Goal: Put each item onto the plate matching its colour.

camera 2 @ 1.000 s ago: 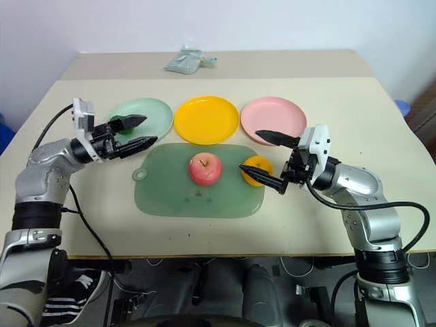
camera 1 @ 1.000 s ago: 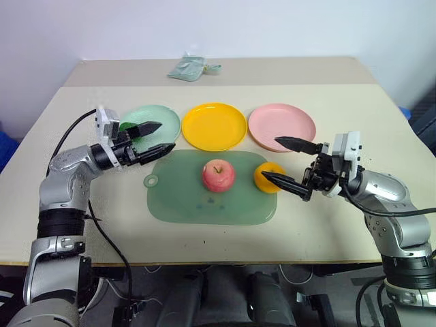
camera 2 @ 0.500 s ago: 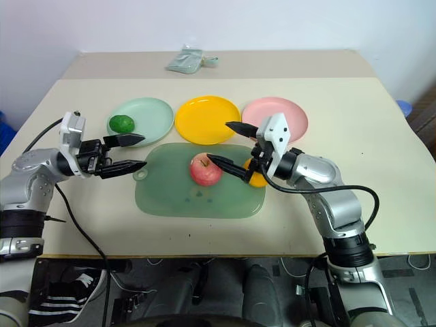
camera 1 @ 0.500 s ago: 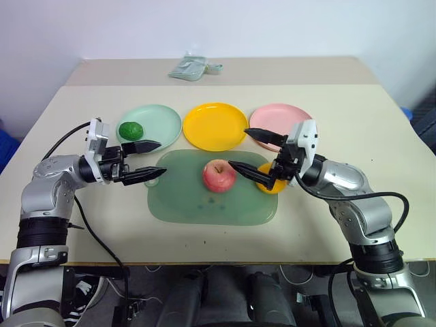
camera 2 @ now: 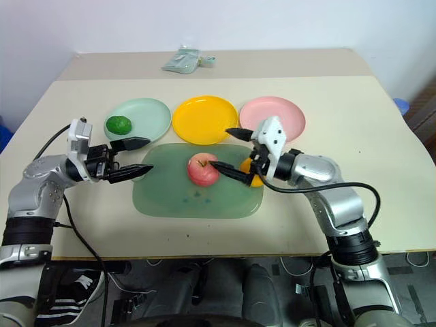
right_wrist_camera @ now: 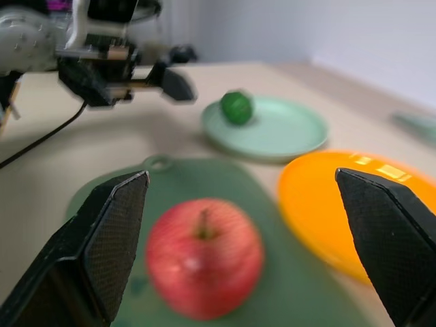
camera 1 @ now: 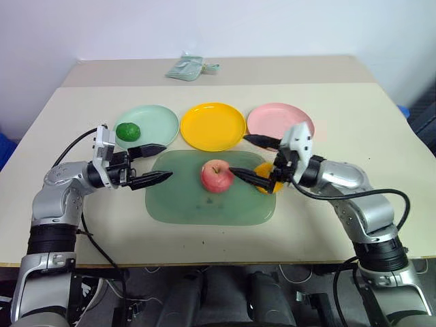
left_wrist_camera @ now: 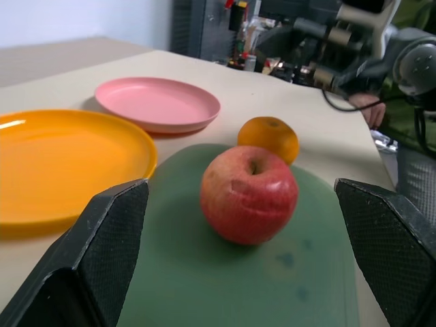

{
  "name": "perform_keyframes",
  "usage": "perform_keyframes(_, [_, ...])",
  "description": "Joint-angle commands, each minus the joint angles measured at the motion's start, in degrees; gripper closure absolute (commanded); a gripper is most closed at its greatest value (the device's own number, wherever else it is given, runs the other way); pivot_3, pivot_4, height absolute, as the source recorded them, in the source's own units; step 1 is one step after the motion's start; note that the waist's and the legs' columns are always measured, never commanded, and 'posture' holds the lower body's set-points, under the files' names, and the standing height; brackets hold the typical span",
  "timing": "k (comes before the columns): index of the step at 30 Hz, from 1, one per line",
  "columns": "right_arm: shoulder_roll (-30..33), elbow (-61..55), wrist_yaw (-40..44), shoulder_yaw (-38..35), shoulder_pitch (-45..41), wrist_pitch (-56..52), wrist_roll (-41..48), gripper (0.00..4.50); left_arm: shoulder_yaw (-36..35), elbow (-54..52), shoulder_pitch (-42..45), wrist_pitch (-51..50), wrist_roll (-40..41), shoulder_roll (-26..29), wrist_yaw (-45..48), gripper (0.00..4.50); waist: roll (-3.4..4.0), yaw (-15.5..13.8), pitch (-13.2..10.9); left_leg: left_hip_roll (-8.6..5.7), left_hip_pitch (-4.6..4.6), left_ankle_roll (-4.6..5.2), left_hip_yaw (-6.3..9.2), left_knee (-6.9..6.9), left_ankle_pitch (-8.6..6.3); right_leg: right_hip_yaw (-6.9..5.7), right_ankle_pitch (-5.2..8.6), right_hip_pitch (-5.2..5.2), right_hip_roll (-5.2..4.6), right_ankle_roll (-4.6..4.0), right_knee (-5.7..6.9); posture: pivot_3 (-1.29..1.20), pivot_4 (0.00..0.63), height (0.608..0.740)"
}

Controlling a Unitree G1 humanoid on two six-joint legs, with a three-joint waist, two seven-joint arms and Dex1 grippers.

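The pink-red apple (camera 1: 217, 176) stands stem up at the middle of the frame, on the translucent green mat (camera 1: 197, 206). The right gripper (camera 1: 251, 158) comes in from the right with its jaws released and spread wide: the lower finger's tip lies just beside the apple's right side, the upper finger ends above and to the right of it, and the fruit is not between them. Whether the lower tip touches the apple cannot be told. The orange (camera 1: 267, 177) sits on the mat's right edge, partly hidden behind that lower finger.

The left gripper (camera 1: 161, 162) hangs over the mat's left edge, left of centre, jaws also released and empty, pointing toward the apple and well apart from it.

The dark green bumpy fruit (camera 1: 127, 131) lies on the left part of the pale mint green plate (camera 1: 158, 121), in the upper left of the frame. The bright yellow plate (camera 1: 212, 125) beside it and the pink plate (camera 1: 276, 119) to the right of that are bare, all three in a row above the mat.

Everything rests on a pale beige bench (camera 1: 340, 116). A small crumpled greenish packet (camera 1: 183, 67) lies near its far edge, at the top centre. Behind the bench stands a plain light wall (camera 1: 225, 27).
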State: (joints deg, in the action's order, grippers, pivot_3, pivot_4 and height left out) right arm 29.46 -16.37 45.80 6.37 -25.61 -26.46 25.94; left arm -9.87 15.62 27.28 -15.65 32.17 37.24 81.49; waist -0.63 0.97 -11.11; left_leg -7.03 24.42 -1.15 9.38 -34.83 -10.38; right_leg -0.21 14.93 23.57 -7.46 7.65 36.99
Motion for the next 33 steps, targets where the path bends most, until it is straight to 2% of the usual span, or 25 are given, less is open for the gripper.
perform_keyframes(1, [-1.39, -3.63, -2.21, 2.20, -3.01, -3.09, -0.93, 0.00, -1.26, -0.04, 0.61, 1.20, 0.44, 1.64, 1.27, 0.06, 0.00, -0.09, 0.00, 0.00, 0.00, 0.00, 0.00, 0.00, 0.00, 0.00, 0.01, 0.00, -0.01, -0.02, 0.00, 0.00, 0.150, 0.740])
perform_keyframes(8, [-2.86, -0.15, -5.77, 8.60, -8.98, -8.93, -7.60, 0.00, -0.99, 1.54, 0.20, 2.92, -0.51, 3.40, 3.33, 0.06, 0.00, -0.19, 0.00, -0.01, 0.01, 0.00, -0.01, 0.03, 0.00, 0.01, -0.01, 0.04, 0.01, 0.01, -0.01, 0.00, 0.150, 0.740])
perform_keyframes(19, [-4.73, 1.21, -3.88, 10.03, -12.15, -18.56, -5.76, 0.00, -0.55, 1.04, -1.43, -0.29, 0.41, 7.59, 7.65, 0.06, 0.01, 0.01, 0.00, -0.01, 0.01, 0.00, 0.00, 0.11, 0.00, 0.01, -0.06, 0.09, 0.03, 0.10, -0.01, 0.00, 0.150, 0.740])
perform_keyframes(33, [-4.83, 5.57, -1.98, 14.09, -14.26, -19.03, -9.20, 0.00, -0.58, -1.12, -2.38, -1.49, 0.74, 7.28, 7.58, 0.06, 0.01, 0.04, -0.01, -0.01, 0.01, 0.00, 0.00, 0.14, 0.00, 0.02, -0.06, 0.10, 0.03, 0.11, -0.01, 0.00, 0.150, 0.740])
